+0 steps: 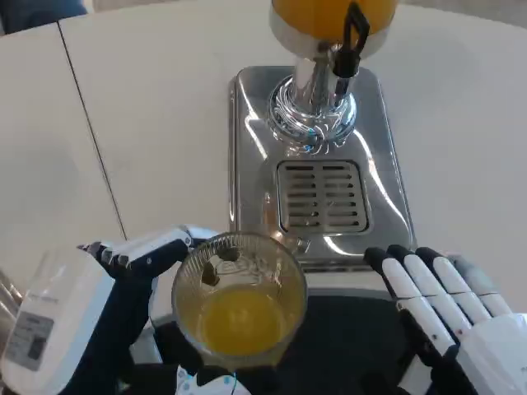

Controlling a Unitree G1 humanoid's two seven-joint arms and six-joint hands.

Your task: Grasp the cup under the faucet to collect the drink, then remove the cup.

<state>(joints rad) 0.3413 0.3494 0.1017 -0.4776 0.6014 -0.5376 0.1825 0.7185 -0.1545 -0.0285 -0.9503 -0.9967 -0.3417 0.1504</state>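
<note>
White surface (pixel 165 99) carries a steel drip tray (pixel 247 164) under the faucet (pixel 350 45). Near edge: clear cup (pixel 239 300), holding orange drink, gripped by left hand (pixel 136 263), off the tray. Right hand (pixel 440 300) is in the air, fingers extended, holding nothing.

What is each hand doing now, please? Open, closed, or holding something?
Left hand: holding the cup, which has orange drink in it.
Right hand: open, fingers spread, holding nothing.
</note>
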